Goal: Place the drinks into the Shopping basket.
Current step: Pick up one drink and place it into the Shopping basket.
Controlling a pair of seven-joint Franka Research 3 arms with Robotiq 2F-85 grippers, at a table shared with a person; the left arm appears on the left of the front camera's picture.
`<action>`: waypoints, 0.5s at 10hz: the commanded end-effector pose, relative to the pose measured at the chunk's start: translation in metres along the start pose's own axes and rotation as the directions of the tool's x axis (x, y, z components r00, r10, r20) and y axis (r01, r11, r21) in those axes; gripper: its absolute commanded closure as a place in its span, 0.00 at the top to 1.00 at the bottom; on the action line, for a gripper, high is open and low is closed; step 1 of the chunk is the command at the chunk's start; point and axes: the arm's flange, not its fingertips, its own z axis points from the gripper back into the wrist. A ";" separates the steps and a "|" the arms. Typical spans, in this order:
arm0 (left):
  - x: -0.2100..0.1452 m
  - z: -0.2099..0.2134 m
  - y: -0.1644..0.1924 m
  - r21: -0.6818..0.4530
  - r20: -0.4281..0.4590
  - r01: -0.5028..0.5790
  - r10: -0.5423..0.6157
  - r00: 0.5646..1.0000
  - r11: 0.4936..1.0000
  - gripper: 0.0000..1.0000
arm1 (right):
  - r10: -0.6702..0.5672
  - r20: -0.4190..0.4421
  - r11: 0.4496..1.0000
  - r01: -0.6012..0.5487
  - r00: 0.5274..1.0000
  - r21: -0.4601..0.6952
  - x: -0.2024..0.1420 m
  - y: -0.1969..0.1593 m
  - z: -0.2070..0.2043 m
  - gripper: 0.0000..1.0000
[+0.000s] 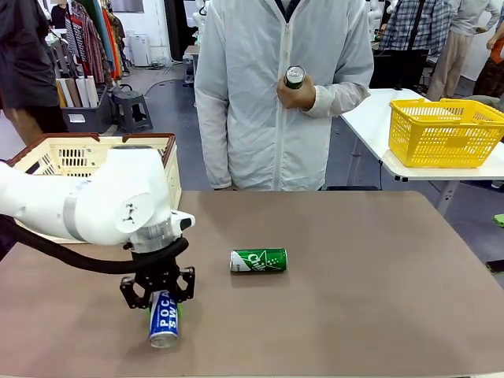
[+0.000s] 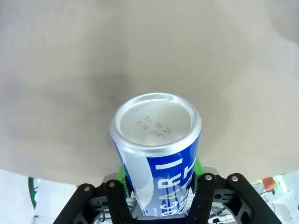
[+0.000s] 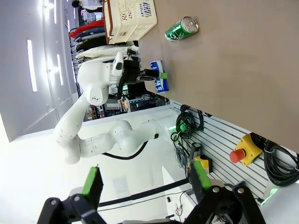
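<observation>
Three cans to go: the left fingers (image 2: 204,193) grip the blue metal can (image 1: 164,321) at the tabletop's (image 1: 354,299) near edge, the right fingers (image 3: 201,176) gape empty; a green metal can (image 1: 258,261) lies mid-tabletop, a dark can (image 1: 294,75) sits in the person's hand (image 1: 296,94), all outside the cream slotted plastic basket (image 1: 94,140)

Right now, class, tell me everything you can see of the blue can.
The blue can is slim metal, blue with white lettering, and its silver base is stamped with a date code. It is on its side at the near edge of the table, clamped across its body between the green pads of the left gripper.
</observation>
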 end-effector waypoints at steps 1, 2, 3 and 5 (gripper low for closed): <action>-0.032 0.065 0.030 -0.039 0.023 0.032 -0.031 0.999 0.999 0.00 | -0.013 0.010 1.000 0.013 1.000 0.022 0.001 0.007 0.001 1.00; -0.047 0.104 0.042 -0.019 -0.017 0.055 -0.055 0.998 0.998 0.00 | -0.013 0.010 1.000 0.013 1.000 0.022 0.001 0.007 0.001 1.00; -0.059 0.145 0.054 -0.023 -0.064 0.101 -0.102 0.993 0.995 0.00 | -0.013 0.010 1.000 0.013 1.000 0.022 0.001 0.007 0.001 1.00; -0.066 0.186 0.075 -0.033 -0.120 0.132 -0.135 0.984 0.991 0.00 | -0.013 0.010 1.000 0.013 1.000 0.022 0.001 0.007 0.001 1.00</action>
